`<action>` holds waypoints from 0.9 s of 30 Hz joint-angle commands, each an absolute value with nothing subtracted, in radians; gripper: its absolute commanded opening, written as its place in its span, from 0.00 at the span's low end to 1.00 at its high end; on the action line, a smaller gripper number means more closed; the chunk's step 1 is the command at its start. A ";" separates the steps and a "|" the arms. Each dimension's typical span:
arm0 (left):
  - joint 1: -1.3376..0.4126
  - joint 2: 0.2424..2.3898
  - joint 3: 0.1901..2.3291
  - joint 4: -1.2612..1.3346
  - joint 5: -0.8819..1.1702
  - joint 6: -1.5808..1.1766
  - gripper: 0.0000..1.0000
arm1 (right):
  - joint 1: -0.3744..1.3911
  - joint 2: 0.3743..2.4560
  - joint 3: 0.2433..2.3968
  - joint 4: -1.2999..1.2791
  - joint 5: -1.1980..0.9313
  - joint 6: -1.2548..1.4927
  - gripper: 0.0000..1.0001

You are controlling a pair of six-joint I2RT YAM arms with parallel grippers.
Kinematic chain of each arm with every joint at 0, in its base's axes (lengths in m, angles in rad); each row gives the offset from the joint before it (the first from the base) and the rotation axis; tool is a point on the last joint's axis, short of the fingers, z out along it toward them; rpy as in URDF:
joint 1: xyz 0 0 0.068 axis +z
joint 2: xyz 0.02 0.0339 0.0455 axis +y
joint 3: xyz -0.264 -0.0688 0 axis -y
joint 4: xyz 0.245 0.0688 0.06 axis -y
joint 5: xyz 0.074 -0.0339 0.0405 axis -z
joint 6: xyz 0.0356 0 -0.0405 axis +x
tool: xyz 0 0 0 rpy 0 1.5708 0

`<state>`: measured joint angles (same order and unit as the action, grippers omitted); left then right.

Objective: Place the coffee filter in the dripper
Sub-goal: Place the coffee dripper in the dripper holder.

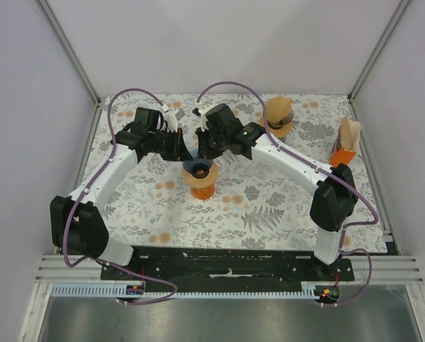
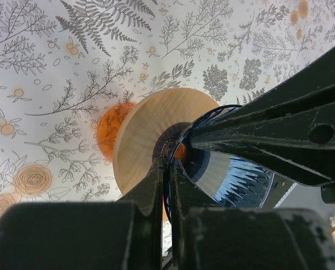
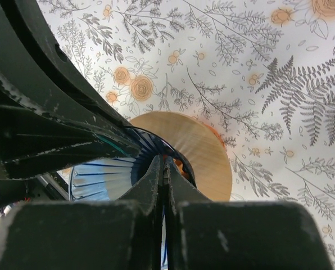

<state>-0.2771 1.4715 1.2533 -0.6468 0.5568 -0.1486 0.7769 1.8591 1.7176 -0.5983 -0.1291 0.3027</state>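
A: Status?
B: Dripper [image 1: 200, 182] mid-desk. Left gripper [image 2: 167, 164] pinched shut on its blue rim. Right gripper [image 3: 163, 164] fully closed at the rim, hold unclear. Tan filters [image 1: 279, 114] at 2 to 3 o'clock.
A: Advice?
B: I'd steady the rim and seat the paper evenly.

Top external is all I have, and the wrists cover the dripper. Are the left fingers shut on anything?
Observer: Yes, the left fingers are closed on the thin blue rim of the dripper.
Operator: Right side?
Observer: The right fingers are shut too, tips meeting at that rim. I cannot tell whether they pinch it.
Operator: Anything inside it?
Observer: Just a bit of orange. The right wrist view shows it and a ribbed blue inner wall.
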 commanded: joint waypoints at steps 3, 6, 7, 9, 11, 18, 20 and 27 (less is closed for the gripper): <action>-0.264 1.447 1.163 -0.578 0.534 -0.098 0.02 | 0.758 1.902 1.620 -0.583 -0.054 0.223 0.00; -0.261 1.447 1.157 -0.577 0.508 -0.074 0.02 | 0.756 1.858 1.498 -0.491 -0.018 0.206 0.00; -0.261 1.447 1.157 -0.580 0.511 -0.065 0.02 | 0.756 1.839 1.439 -0.439 -0.020 0.199 0.00; -0.261 1.447 1.158 -0.581 0.523 -0.055 0.02 | 0.756 1.812 1.379 -0.384 -0.043 0.190 0.00; -0.265 1.447 1.173 -0.594 0.535 -0.038 0.02 | 0.756 1.807 1.356 -0.367 -0.057 0.181 0.00; -0.272 1.448 1.108 -0.583 0.488 -0.002 0.02 | 0.755 1.828 1.308 -0.336 -0.069 0.141 0.00; -0.267 1.450 1.089 -0.578 0.488 -0.002 0.02 | 0.752 1.825 1.315 -0.334 -0.069 0.141 0.00; -0.256 1.462 1.123 -0.584 0.546 -0.005 0.02 | 0.746 1.799 1.446 -0.393 -0.072 0.101 0.02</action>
